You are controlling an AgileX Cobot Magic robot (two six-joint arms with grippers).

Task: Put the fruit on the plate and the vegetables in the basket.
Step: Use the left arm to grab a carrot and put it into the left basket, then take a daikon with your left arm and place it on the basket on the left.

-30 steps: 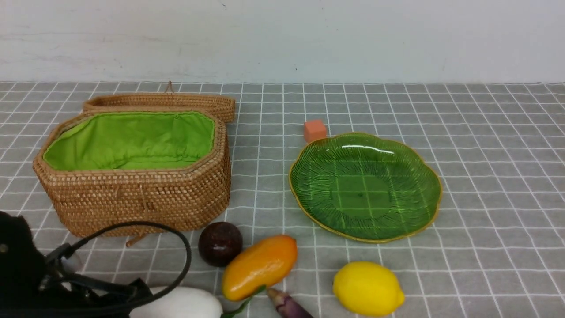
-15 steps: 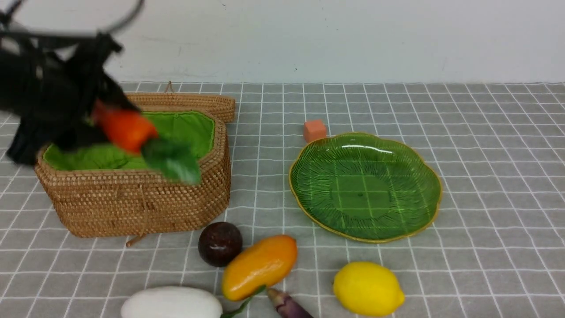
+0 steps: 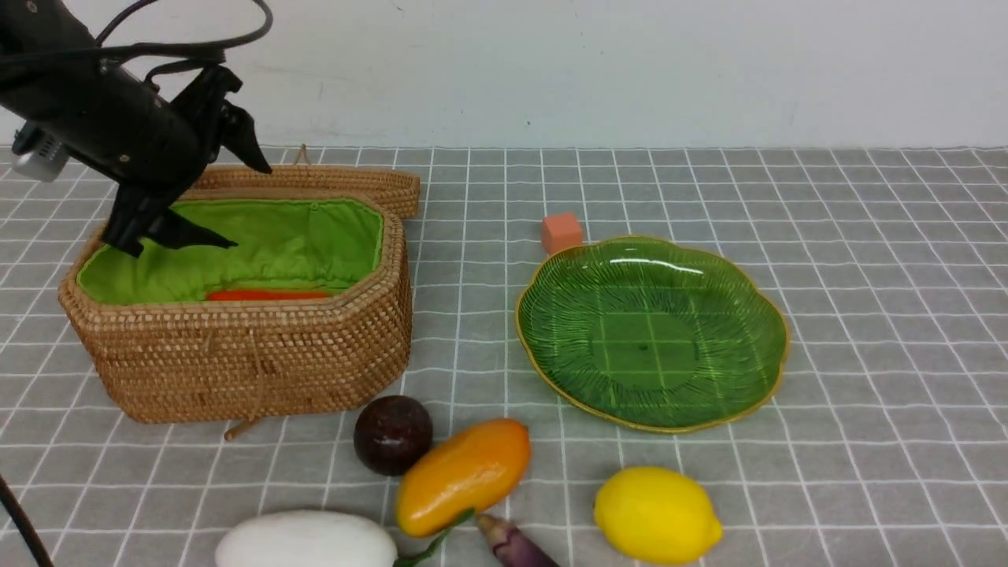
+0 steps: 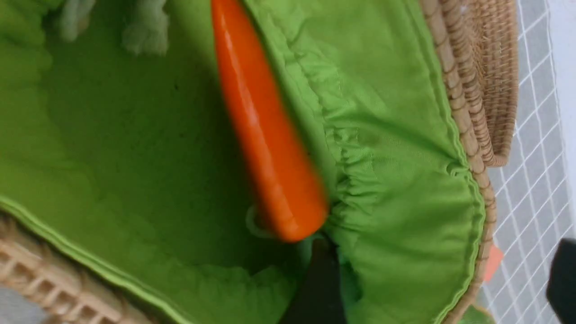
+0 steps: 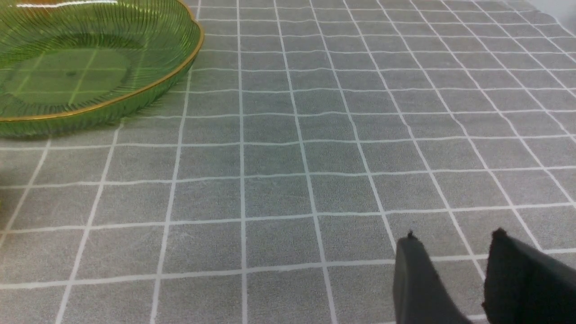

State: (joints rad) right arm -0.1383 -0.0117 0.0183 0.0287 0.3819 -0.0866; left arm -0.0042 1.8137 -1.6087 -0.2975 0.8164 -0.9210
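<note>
Both pairs empty: left jaws spread wide above the basket (image 3: pixel 236 354), right jaws slightly parted.

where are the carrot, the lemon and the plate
carrot (image 4: pixel 263 135), left wrist view, middle of its orange body
lemon (image 3: pixel 656 513), front view, centre of its yellow skin
plate (image 3: pixel 650 335), front view, bare ribbed middle of the dish

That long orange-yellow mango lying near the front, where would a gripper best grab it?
Across its narrow middle, from above. The mango lies flat and slanted, so jaws should close across its short width. The dark ball and eggplant crowd its left end; the middle probably leaves more room.
</note>
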